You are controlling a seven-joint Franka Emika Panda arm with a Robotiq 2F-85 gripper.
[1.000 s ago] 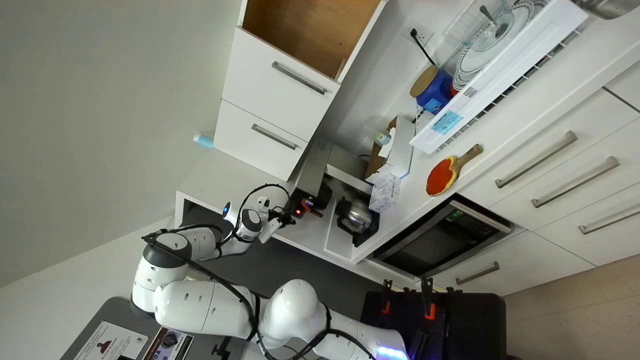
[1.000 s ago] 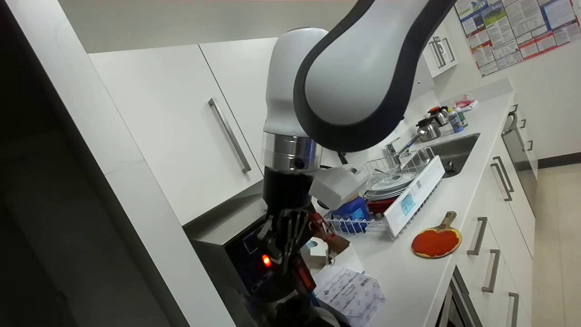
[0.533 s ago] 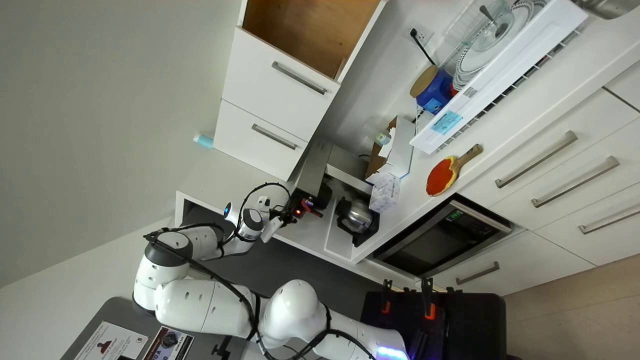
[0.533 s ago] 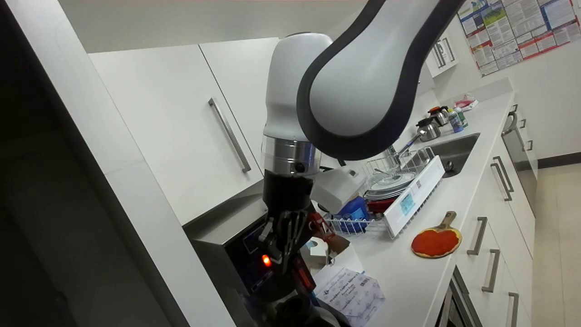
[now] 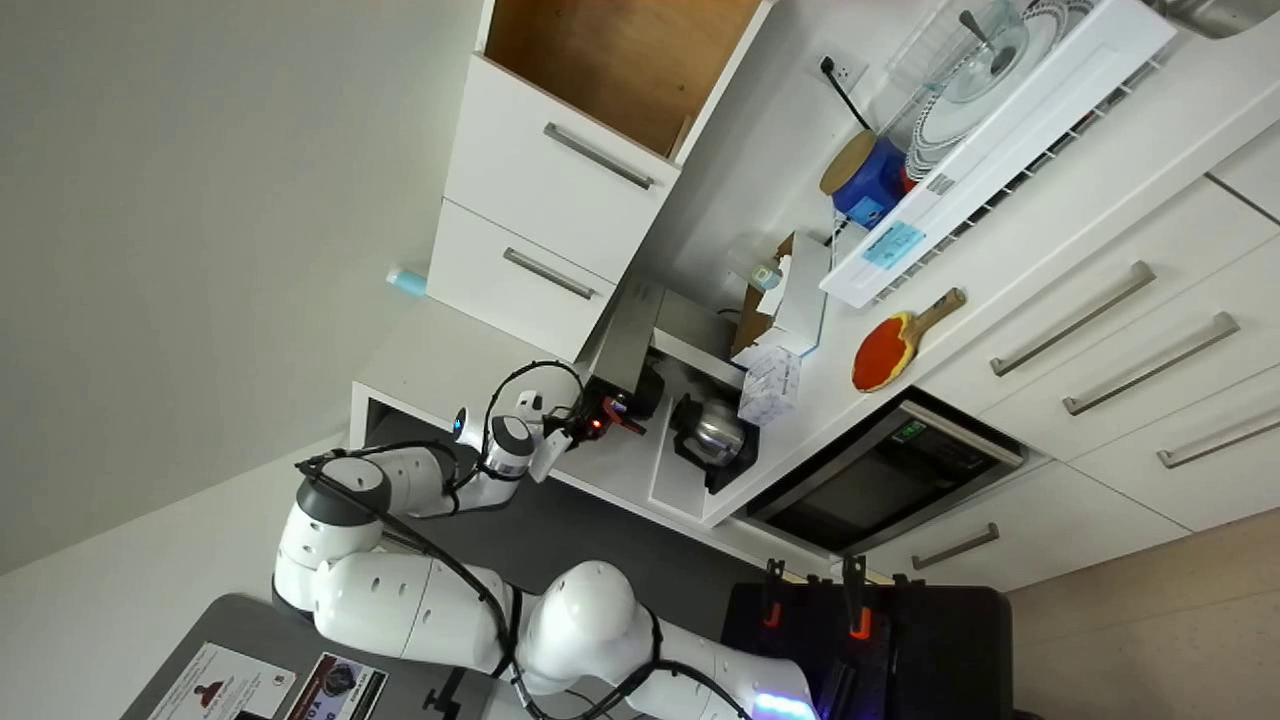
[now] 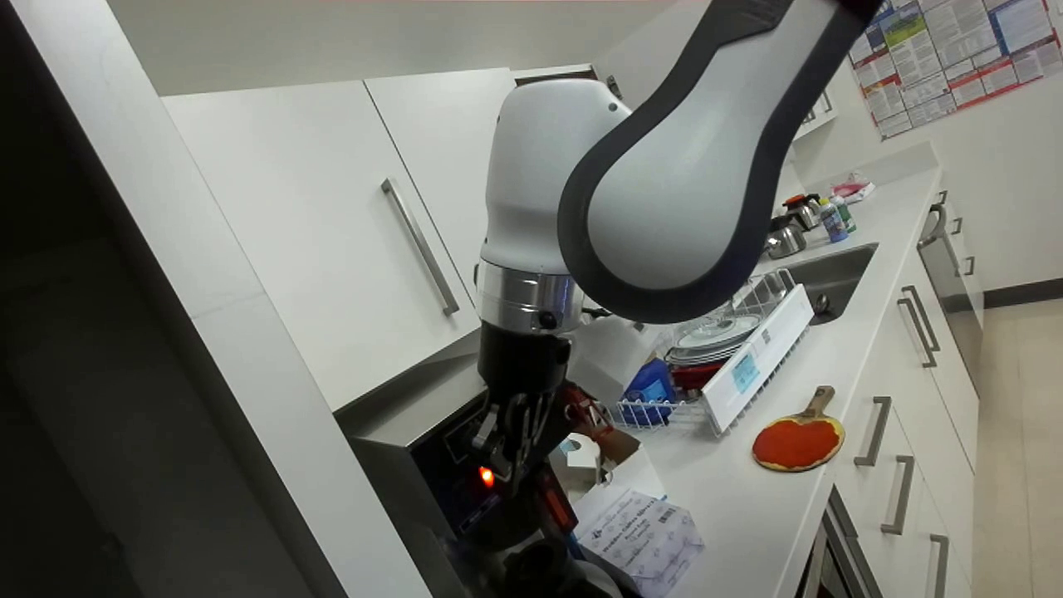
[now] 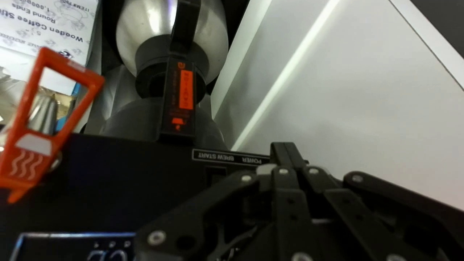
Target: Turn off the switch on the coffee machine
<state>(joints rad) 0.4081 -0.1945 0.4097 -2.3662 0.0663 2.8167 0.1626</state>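
Observation:
The coffee machine [image 5: 634, 338] is a boxy black and silver appliance, also showing in the other views [image 6: 423, 399] [image 7: 101, 181]. An orange light [image 6: 487, 476] is lit on its black front in both exterior views. In the wrist view a POWER label [image 7: 252, 160] and a BREW START switch [image 7: 216, 175] show; the power switch below the label is hidden behind my gripper. My gripper [image 7: 286, 146] is shut with nothing between its fingers, close in front of the machine's front [image 6: 510, 486]. Whether the tips touch the switch cannot be told. A silver carafe [image 5: 713, 432] stands below.
An orange-red handle [image 7: 16, 163] sticks out beside the machine's front. A coffee stirrer box [image 6: 644, 536] and an open carton [image 5: 800, 300] stand beside it. Farther along are a dish rack [image 6: 756, 365] and a red paddle board [image 6: 799, 440]. White cabinets [image 5: 560, 140] hang above.
The arm's wrist and forearm have moved slightly down and forward, bringing the gripper a little nearer the machine. The orange light stays lit.

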